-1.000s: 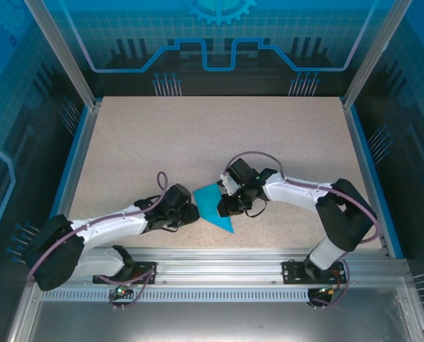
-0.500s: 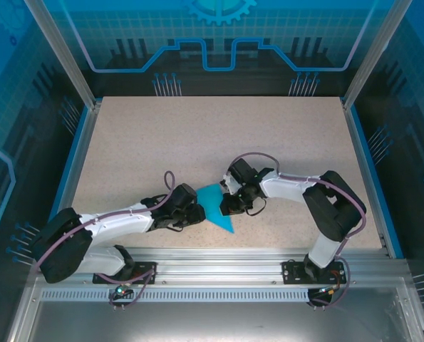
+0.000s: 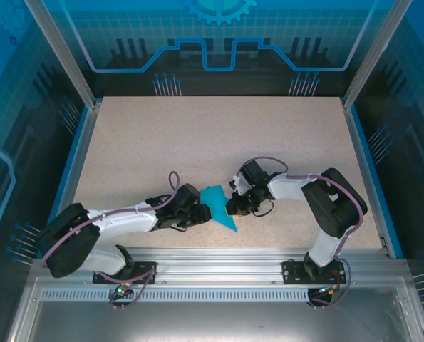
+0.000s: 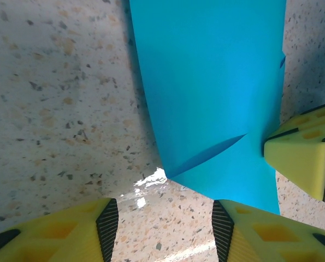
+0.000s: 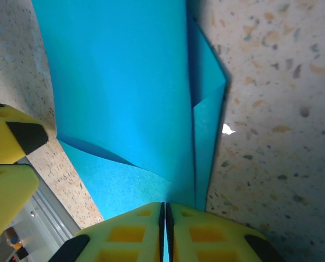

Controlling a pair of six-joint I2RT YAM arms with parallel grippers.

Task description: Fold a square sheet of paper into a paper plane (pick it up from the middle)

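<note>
Teal-blue matte paper sheet [image 3: 217, 205], partly folded, lies between two robot claws near the front edge of the speckled worktop [image 3: 197, 135].
Right claw [image 5: 164, 210] is pinched closed on the sheet's layered edge, apparently anchoring it so a crease can be worked. Left claw [image 4: 165, 218] stands with jaws apart, gripping nothing, straddling the sheet's near corner, seemingly placed to press or take it. Count: one sheet, two arms, two claws.

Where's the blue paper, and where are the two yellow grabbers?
paper [image 4: 211, 82]: left wrist view, its flat top layer.
left gripper [image 4: 165, 221]: left wrist view, gap between its open fingertips.
right gripper [image 5: 163, 214]: right wrist view, seam of its fingertips shut on the paper.
</note>
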